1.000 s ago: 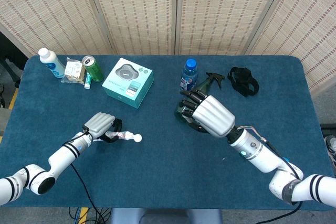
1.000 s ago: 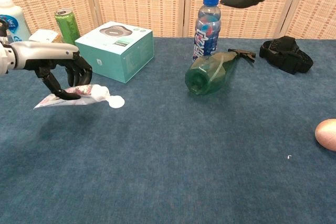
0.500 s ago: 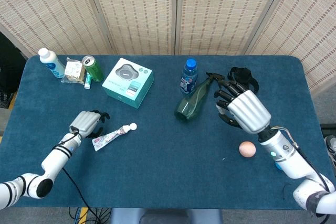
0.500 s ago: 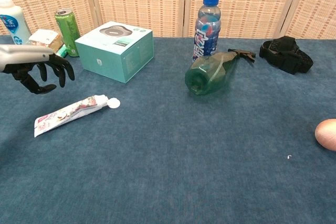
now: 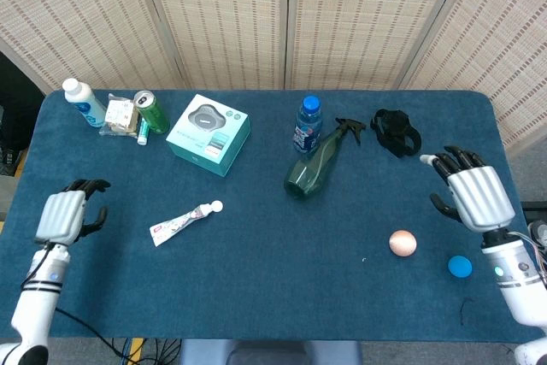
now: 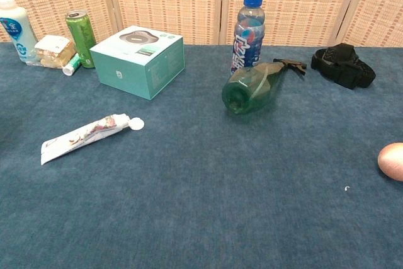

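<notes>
My left hand hovers at the table's left edge, empty, fingers apart; the chest view does not show it. A white toothpaste tube lies flat to its right, well apart from it. My right hand is at the far right edge, holding nothing, fingers spread, also outside the chest view. A green spray bottle lies on its side mid-table, beside an upright blue-capped bottle. A peach ball and a blue ball lie near the right hand.
A teal box stands back left of centre. At the back left are a white bottle, a snack packet and a green can. A black strap lies at the back right.
The left hand let go of the toothpaste tube, which now lies on the table, and drew back to the left edge. The right hand pulled away from the spray bottle to the far right.
</notes>
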`<control>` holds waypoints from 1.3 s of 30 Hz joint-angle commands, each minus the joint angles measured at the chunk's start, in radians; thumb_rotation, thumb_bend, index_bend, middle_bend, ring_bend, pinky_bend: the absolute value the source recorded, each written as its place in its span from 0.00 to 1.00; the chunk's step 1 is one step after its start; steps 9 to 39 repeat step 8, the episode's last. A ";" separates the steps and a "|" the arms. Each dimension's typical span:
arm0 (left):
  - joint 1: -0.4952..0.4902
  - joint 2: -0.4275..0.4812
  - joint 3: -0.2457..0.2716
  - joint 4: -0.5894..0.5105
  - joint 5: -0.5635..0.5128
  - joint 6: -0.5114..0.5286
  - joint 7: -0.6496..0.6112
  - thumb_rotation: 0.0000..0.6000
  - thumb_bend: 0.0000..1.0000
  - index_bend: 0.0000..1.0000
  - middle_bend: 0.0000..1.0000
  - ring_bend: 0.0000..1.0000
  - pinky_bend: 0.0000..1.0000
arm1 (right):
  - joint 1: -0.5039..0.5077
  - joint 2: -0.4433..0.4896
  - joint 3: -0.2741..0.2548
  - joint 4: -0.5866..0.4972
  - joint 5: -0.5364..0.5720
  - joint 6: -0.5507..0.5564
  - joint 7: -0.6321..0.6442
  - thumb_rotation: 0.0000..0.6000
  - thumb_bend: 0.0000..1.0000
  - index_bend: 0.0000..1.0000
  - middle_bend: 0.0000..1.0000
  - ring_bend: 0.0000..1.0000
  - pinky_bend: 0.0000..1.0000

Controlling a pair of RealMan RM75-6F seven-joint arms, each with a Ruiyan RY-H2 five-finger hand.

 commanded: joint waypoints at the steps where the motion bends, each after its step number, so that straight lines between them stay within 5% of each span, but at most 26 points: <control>1: 0.081 0.023 0.023 -0.037 0.044 0.090 -0.010 1.00 0.38 0.29 0.33 0.21 0.28 | -0.066 -0.004 -0.024 -0.021 0.037 0.043 -0.026 1.00 0.21 0.22 0.31 0.16 0.29; 8: 0.176 0.010 0.049 -0.074 0.143 0.213 0.005 1.00 0.37 0.30 0.33 0.21 0.27 | -0.168 -0.022 -0.048 -0.042 0.053 0.124 -0.042 1.00 0.21 0.20 0.30 0.16 0.29; 39: 0.176 0.010 0.049 -0.074 0.143 0.213 0.005 1.00 0.37 0.30 0.33 0.21 0.27 | -0.168 -0.022 -0.048 -0.042 0.053 0.124 -0.042 1.00 0.21 0.20 0.30 0.16 0.29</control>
